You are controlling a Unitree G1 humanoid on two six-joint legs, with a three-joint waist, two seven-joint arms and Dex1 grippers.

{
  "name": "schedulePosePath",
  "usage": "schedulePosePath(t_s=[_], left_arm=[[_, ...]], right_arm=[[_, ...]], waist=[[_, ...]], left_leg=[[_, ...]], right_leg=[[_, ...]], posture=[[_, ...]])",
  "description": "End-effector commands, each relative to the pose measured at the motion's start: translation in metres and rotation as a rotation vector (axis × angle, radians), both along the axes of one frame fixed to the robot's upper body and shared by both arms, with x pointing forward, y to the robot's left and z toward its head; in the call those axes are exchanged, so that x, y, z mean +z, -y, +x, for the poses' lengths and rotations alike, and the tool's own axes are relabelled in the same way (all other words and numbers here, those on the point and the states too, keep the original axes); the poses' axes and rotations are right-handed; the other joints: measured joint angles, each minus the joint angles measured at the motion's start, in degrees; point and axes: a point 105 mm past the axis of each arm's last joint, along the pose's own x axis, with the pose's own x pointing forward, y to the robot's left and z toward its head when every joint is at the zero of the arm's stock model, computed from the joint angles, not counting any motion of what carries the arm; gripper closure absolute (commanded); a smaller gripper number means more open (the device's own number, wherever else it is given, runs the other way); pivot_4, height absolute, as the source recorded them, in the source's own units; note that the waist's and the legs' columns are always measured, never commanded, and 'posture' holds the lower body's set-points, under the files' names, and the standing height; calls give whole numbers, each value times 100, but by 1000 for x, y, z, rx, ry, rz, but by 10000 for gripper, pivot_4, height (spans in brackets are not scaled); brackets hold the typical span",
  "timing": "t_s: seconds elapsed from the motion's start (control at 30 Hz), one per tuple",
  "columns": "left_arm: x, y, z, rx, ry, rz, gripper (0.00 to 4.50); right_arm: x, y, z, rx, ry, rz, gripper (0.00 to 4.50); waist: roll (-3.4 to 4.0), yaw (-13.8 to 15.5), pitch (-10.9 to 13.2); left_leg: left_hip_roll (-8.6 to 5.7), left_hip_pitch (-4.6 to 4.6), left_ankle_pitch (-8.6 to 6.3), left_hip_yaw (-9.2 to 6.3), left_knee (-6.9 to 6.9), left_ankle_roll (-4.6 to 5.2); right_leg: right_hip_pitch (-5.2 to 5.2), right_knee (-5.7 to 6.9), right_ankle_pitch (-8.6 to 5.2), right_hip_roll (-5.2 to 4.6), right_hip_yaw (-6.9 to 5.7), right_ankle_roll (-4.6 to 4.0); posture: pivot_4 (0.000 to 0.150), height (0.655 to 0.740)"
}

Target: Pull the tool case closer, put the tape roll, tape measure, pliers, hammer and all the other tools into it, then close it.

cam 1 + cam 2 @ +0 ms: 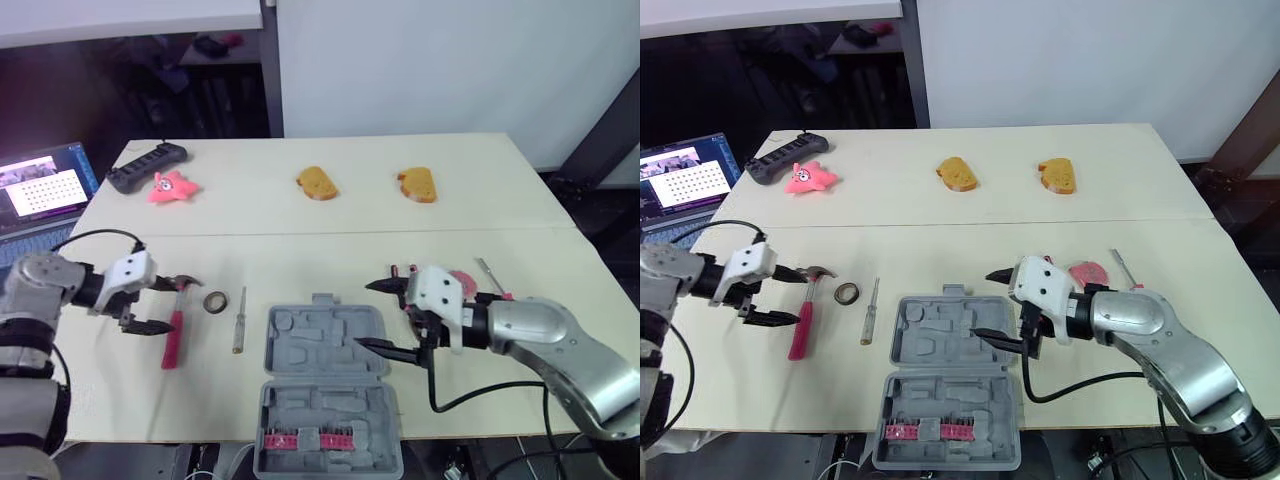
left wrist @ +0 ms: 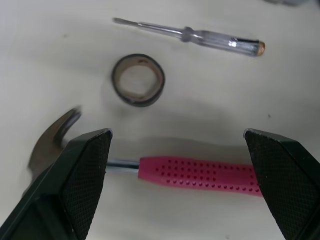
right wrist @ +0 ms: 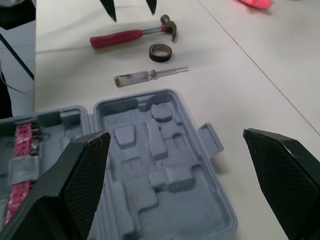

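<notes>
The hammer (image 1: pixel 173 338) lies left of the open grey tool case (image 1: pixel 325 350), beside the tape roll (image 1: pixel 215 301). Its long axis runs away from the robot, pink handle nearer and steel head at the far end. The left gripper (image 1: pixel 165 306) reaches in from the left, its fingers spread wide astride the hammer's neck, while the right gripper (image 1: pixel 368 315) hovers at the case's right edge, equally wide and empty.
</notes>
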Motion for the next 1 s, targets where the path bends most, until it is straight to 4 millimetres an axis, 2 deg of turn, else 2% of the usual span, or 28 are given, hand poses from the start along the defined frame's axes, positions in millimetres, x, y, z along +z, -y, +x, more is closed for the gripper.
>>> schedulePosePath(t_s=[0.03, 0.33, 0.63, 0.8, 0.9, 1.0], left_arm=[[0, 7, 5, -35, -13, 33, 621], [-11, 19, 17, -59, -25, 114, 621], [-19, 38, 24, -94, -6, 84, 621], [-27, 37, 24, -89, 1, 127, 621], [-32, 36, 23, -91, 4, 147, 9765], [-35, 35, 25, -87, 24, 170, 24991]], right_arm=[[4, -7, 1, 1, 33, 2, 0], [-1, -13, 3, -40, 38, 8, 0], [-7, -12, 3, -72, 21, 4, 0], [-6, -14, 2, -76, 21, 6, 0], [-5, -14, 1, -79, 22, 8, 0], [-4, -14, 0, -83, 24, 11, 0]], waist=[[-2, 1, 0], [-8, -39, 2], [-10, -36, 1], [-10, -57, 1], [-11, -69, 0], [-11, -110, 0]], left_leg=[[-1, -1, 0, 0, 0, 0], [-3, -10, 2, -1, 10, -1], [-5, -22, 2, -4, 21, -1], [-5, -24, 2, -4, 23, -1], [-5, -26, 3, -4, 23, -1], [-6, -33, 2, -5, 36, -1]], right_leg=[[0, 1, 0, 0, 0, 0], [-11, 9, 0, 1, -1, 1], [-16, 10, 2, 1, -3, 4], [-18, 11, 3, 1, -3, 5], [-20, 12, 3, 1, -3, 5], [-20, 15, 3, 1, -4, 6]], posture=[[1500, 7219], [1500, 7219], [1500, 7219], [1500, 7219], [1500, 7219], [1500, 7219]])
